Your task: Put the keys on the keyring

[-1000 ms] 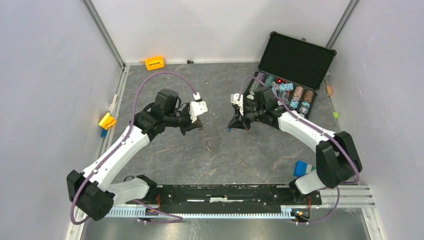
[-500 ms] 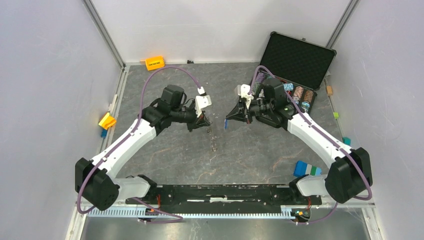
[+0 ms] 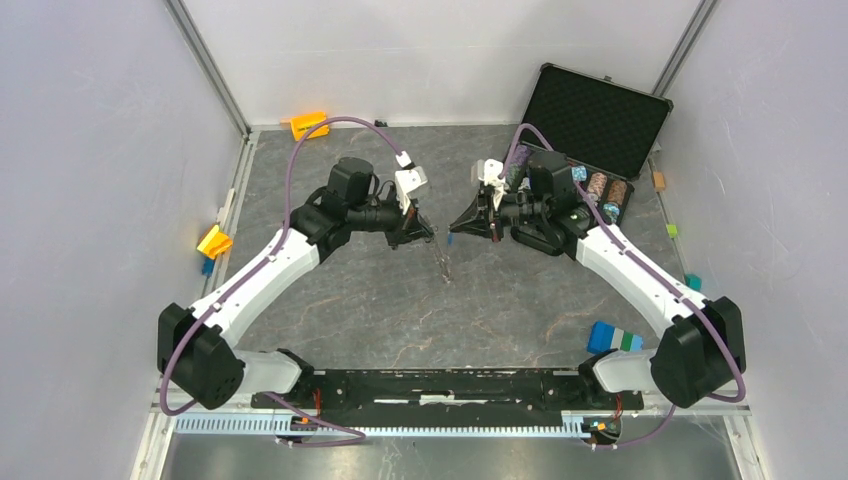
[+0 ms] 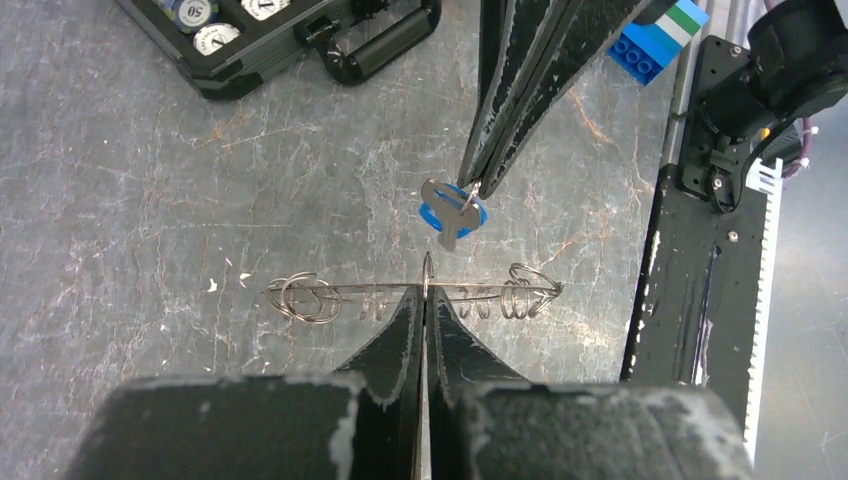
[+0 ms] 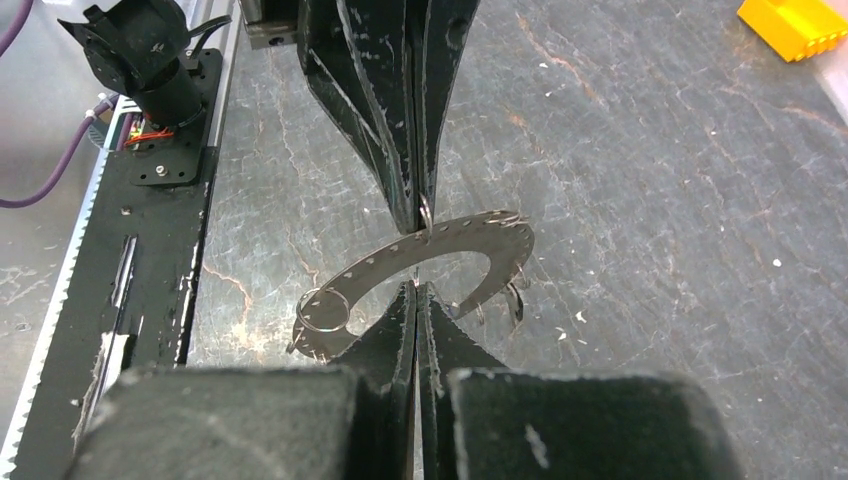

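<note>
The left arm has swung inward and the right arm has risen since a second ago, so the 2 sets of fingertips now nearly meet over the middle of the grey table (image 3: 350, 300), and the hanging ring has travelled right with the left arm. The left gripper (image 3: 427, 237) is closed tight on the keyring (image 3: 441, 263), pinching its thin wire at about mid-span. In the left wrist view the keyring (image 4: 350, 291) shows edge-on as a straight line, with small loose rings bunched at each end, lifted off the table. The right wrist view shows the same hoop as a flat grey curved band (image 5: 470, 232) hanging from the left gripper's tips.

The right gripper (image 3: 456, 228) is likewise pressed shut, and it holds 1 key (image 4: 452, 212) by its blue head, the silvery blade pointing down. That key hangs just above the keyring, close to the left fingertips (image 4: 408, 305) but apart from the wire (the right wrist camera's own fingers hide it).

Behind the right arm, an open black case (image 3: 600, 115) with poker chips (image 3: 598, 186) sits at the table's far right. A blue brick (image 3: 606, 336) lies near the right arm's base.
</note>
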`<state>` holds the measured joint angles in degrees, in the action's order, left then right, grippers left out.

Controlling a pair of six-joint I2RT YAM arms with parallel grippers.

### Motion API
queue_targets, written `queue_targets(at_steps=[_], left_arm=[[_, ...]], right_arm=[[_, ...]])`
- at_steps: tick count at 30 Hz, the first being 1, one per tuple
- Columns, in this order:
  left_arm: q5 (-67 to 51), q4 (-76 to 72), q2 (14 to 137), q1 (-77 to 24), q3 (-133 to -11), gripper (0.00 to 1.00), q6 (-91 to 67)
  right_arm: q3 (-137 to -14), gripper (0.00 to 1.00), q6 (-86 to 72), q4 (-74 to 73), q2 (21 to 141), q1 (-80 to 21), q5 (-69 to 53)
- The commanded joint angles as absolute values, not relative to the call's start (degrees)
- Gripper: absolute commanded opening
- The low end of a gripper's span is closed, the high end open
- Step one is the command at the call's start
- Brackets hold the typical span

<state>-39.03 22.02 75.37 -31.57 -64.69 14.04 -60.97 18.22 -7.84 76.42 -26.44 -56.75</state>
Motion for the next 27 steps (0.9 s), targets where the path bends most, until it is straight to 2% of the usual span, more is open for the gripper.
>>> queue_targets(at_steps=[1, 9, 27], left_arm=[[-35.6, 14.0, 71.8, -32.8, -62.9, 0.02, 7.6], [-27.9, 12.1, 71.2, -35.5, -61.0, 0.02, 6.4], [-28.4, 9.3, 70.0, -36.1, -58.3, 0.02, 5.3]], right_arm=[[-59.0, 0.0, 16.4, -4.9, 74.3, -26.2, -56.4], [-57.2, 0.0, 13.1, -1.8, 74.0, -26.2, -55.5], [-56.9, 0.0, 9.1, 2.6, 73.6, -27.3, -53.2]])
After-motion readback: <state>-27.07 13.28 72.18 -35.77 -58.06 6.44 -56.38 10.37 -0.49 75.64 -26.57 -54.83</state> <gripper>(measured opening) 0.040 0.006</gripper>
